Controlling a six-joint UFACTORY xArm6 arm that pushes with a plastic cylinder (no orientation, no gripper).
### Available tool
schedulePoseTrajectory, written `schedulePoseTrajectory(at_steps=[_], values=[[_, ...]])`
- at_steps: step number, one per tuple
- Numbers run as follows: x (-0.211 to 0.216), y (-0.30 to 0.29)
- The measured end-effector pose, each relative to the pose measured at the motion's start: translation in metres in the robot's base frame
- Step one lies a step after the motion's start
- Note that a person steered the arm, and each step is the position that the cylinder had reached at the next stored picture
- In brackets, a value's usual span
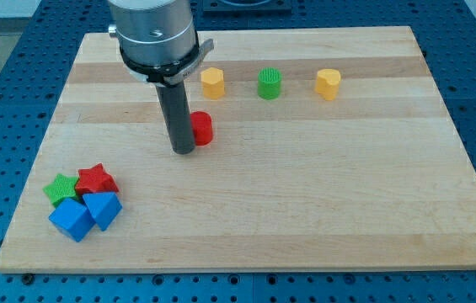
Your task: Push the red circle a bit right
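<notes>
The red circle (202, 128) stands on the wooden board (305, 210), left of centre and a little above the middle of the view. My tip (184, 151) is at its left side, touching it or very nearly so; the rod hides the block's left edge, so contact probably holds but I cannot be sure. There are no jaws here to be wide or narrow: the arm ends in a plain dark rod, holding nothing.

Up and to the right of my tip, near the view's top, sits a row of three blocks: a yellow hexagon-like block (212, 82) closest, then a green circle (270, 83), then a yellow heart-like block (328, 83) farthest right. All three stand apart from each other and from the red circle.

Down and to the left of my tip, well apart from it, four blocks huddle together near the board's lower left corner: a green star (61, 188), a red star (95, 179), a blue cube-like block (71, 220) and a blue block (103, 208) beside it whose shape I cannot make out.
</notes>
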State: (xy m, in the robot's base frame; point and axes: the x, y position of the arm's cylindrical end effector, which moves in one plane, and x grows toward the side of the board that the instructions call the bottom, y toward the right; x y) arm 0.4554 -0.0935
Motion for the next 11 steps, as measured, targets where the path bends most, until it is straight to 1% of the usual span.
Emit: schedulePoseTrajectory(at_steps=[1,2,3,4,5,6,8,9,10,11], values=[[0.000,-0.027],[0.000,-0.041],[-0.023,-0.041],[-0.028,-0.041],[-0.047,-0.039],[-0.047,-0.039],[-0.019,-0.035],[-0.019,-0.035],[-0.019,-0.005],[-0.019,-0.003]])
